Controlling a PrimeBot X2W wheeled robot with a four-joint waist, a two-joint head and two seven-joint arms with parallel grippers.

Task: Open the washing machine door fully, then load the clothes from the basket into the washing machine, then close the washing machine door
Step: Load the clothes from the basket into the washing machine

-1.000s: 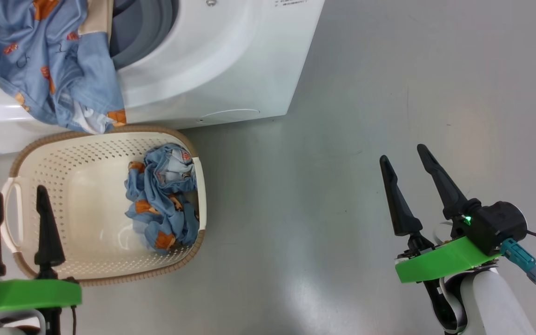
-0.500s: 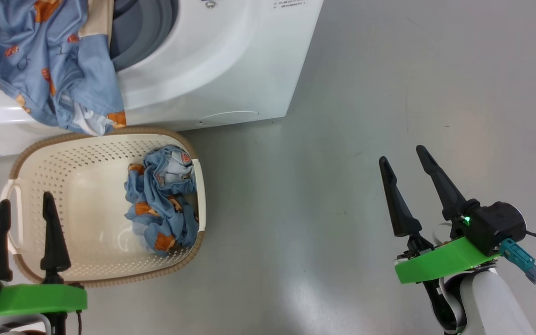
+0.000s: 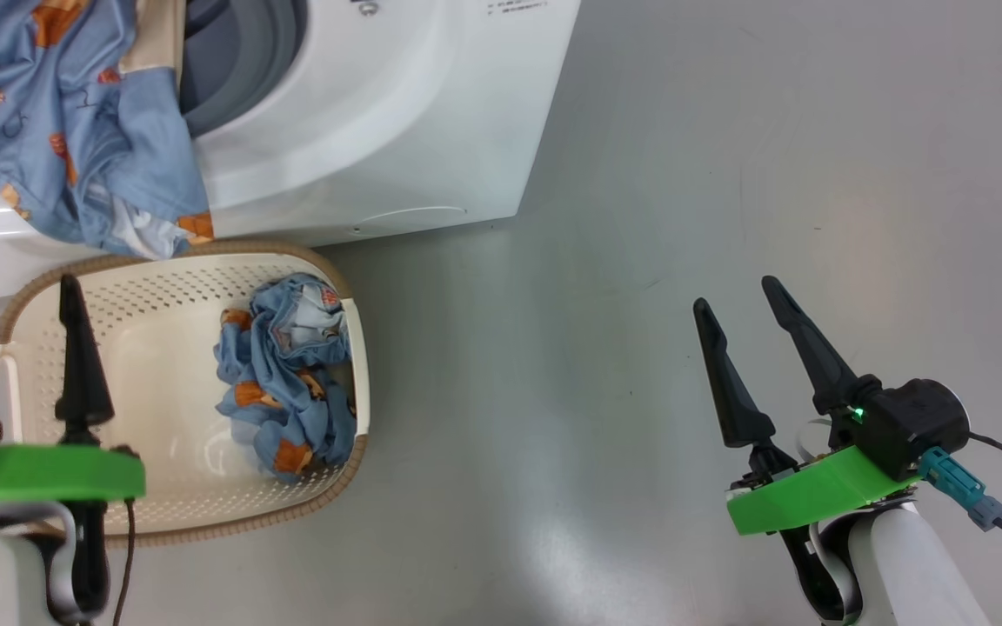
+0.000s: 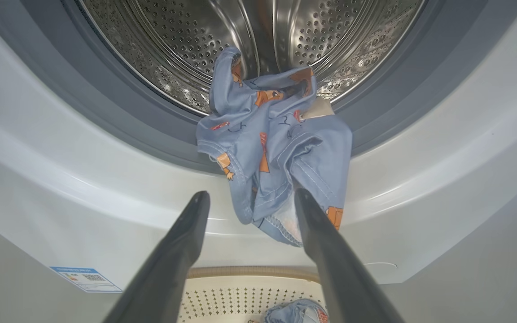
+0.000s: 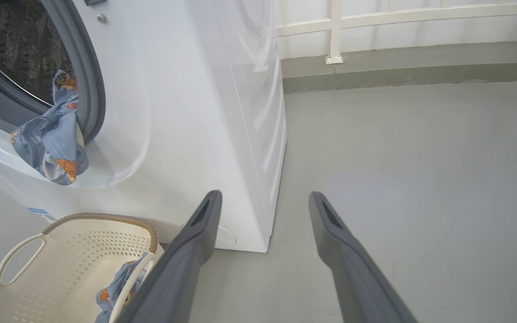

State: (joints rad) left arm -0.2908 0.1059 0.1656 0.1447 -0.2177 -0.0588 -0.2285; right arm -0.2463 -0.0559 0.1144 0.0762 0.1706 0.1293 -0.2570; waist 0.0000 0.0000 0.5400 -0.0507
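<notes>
Light-blue fabric printed with orange patches hangs out of the washing machine (image 3: 397, 113). One piece of the clothes (image 3: 75, 130) lies draped over the grey gasket (image 4: 106, 103) and the white lip of the opening. Its upper end is just inside the steel drum (image 4: 186, 36) and its lower hem dangles above the basket (image 3: 162, 365). A second crumpled bundle (image 3: 288, 374) (same blue print) sits inside the basket, pushed against its right-hand wall. The basket stands on the grey floor (image 3: 640, 174) right at the machine's front; whether the two touch I can't tell. The left gripper (image 3: 25, 289) hovers over the basket's left end, its two dark fingers spread wide with nothing between them. Looking along its wrist, the hanging piece shows beyond the fingers. The right gripper (image 3: 734, 293) hangs well apart from the basket, over the floor to the right of the machine, its jaws equally wide and empty.
</notes>
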